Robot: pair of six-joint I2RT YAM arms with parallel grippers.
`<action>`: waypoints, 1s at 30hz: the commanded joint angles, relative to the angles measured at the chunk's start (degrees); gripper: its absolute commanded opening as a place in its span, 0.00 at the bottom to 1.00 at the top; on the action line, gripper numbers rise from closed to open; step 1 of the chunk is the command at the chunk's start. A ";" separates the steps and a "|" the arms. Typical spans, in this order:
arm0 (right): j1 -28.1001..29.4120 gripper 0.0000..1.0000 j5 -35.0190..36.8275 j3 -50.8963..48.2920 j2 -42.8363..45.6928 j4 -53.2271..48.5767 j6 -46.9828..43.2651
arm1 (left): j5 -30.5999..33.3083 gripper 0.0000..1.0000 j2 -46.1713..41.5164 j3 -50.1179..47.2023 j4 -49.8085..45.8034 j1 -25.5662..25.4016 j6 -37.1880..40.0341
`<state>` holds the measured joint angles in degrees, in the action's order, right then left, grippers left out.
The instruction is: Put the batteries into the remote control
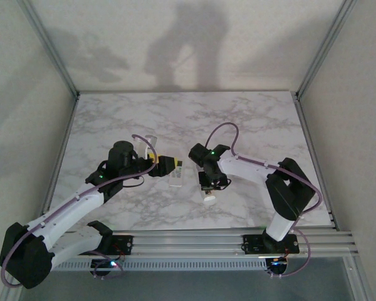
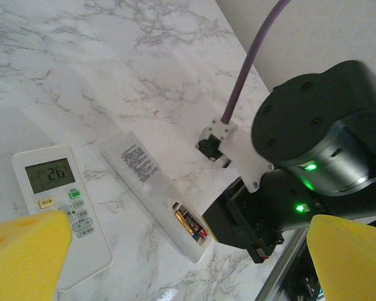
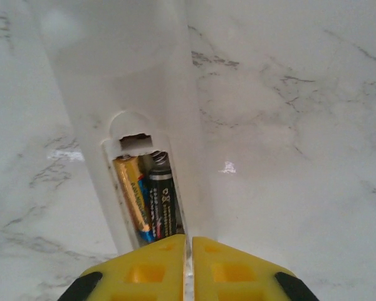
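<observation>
Remote control [image 2: 151, 188] lies back up on the marble table [image 1: 238, 119] near its middle, printed label showing. In the left wrist view its long axis runs on a diagonal from upper left to lower right. The open battery bay is at the lower-right end, the end nearest the right gripper [image 3: 188, 248]. Inside the bay the batteries [image 3: 147, 200] lie side by side along the remote's length, one gold, one black. A shorter remote with a display [image 2: 59, 213] lies just beside it, face up and not touching.

The right arm bends in from the right, wrist turned down over the bay end. Its yellow fingers are nearly closed with nothing seen between them. The left arm reaches in from the left, and the left gripper [image 1: 163, 161] faces both remotes. Its pads [image 2: 25, 251] are spread wide and hold nothing.
</observation>
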<state>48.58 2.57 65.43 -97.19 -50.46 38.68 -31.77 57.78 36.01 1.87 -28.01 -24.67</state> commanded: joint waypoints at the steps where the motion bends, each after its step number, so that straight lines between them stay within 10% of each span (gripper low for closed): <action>1: 0.51 0.11 -0.35 1.51 1.54 -1.43 0.93 | -0.40 0.96 -0.79 -0.75 1.54 0.41 -0.30; 30: 2.19 0.11 -1.63 -0.05 -6.10 1.24 0.61 | -0.33 0.96 -0.91 -0.94 1.67 0.41 0.08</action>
<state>50.35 -0.05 65.89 -101.41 -48.38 38.81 -31.77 57.74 35.38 1.87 -28.01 -24.67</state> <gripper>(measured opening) 0.113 0.962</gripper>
